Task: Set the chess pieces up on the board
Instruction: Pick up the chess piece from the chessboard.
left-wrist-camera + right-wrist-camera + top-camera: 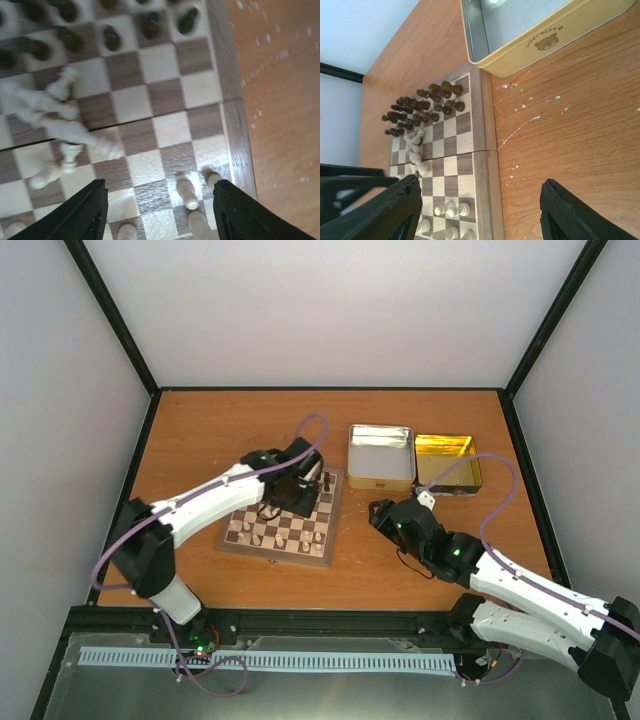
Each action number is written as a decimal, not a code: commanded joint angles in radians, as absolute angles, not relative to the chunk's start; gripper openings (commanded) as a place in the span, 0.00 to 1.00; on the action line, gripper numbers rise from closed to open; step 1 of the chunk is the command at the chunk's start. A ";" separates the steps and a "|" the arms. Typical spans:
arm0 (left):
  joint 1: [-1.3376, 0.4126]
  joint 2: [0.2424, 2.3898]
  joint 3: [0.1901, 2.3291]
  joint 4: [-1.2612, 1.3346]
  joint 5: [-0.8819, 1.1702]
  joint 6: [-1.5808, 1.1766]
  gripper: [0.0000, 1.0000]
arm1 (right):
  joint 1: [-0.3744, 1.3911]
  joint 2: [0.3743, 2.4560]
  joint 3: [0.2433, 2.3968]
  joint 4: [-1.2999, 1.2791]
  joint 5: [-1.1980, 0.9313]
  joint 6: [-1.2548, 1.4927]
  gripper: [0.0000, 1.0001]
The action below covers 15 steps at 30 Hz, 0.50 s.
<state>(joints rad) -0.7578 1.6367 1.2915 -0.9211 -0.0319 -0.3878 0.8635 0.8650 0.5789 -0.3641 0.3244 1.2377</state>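
The board [275,552] lies left of the table's middle. Dark brown pieces [110,37] crowd its far rows. Several cream pieces [55,115] lie toppled in a heap near the middle rows, and others [187,192] stand near the corner by the near edge. My left gripper [297,492] hangs over the board's far half, open and empty [160,212], with its fingers [92,212] spread above the cream rows. My right gripper [383,515] hovers over bare table just right of the board, open and empty [480,212]. Its view shows the board [482,165], dark pieces [420,107] and cream pieces [451,209].
A silver tin [381,455] with yellow outer walls [540,45] stands open behind the board's right side. A gold tin [447,462] stands open to its right. White specks and scratches mark the wooden table [570,140]. Black frame posts and pale walls enclose the table.
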 commanded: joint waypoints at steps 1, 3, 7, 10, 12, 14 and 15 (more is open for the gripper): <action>-0.723 1.517 1.190 -0.760 -0.166 -0.572 0.60 | 0.856 0.898 0.603 -0.339 0.312 1.200 0.65; -0.721 1.499 1.145 -0.706 -0.181 -0.616 0.61 | 0.856 0.916 0.606 -0.331 0.304 1.200 0.65; -0.721 1.508 1.093 -0.650 -0.188 -0.703 0.62 | 0.855 0.946 0.612 -0.324 0.286 1.197 0.65; -0.720 1.523 1.065 -0.618 -0.192 -0.764 0.65 | 0.856 0.955 0.614 -0.327 0.282 1.196 0.65; -0.720 1.538 1.054 -0.610 -0.199 -0.800 0.66 | 0.856 0.952 0.611 -0.329 0.284 1.195 0.65; -0.721 1.553 1.045 -0.595 -0.197 -0.815 0.67 | 0.856 0.945 0.608 -0.334 0.289 1.194 0.65; -0.720 1.559 1.041 -0.585 -0.194 -0.819 0.66 | 0.856 0.941 0.608 -0.335 0.292 1.194 0.65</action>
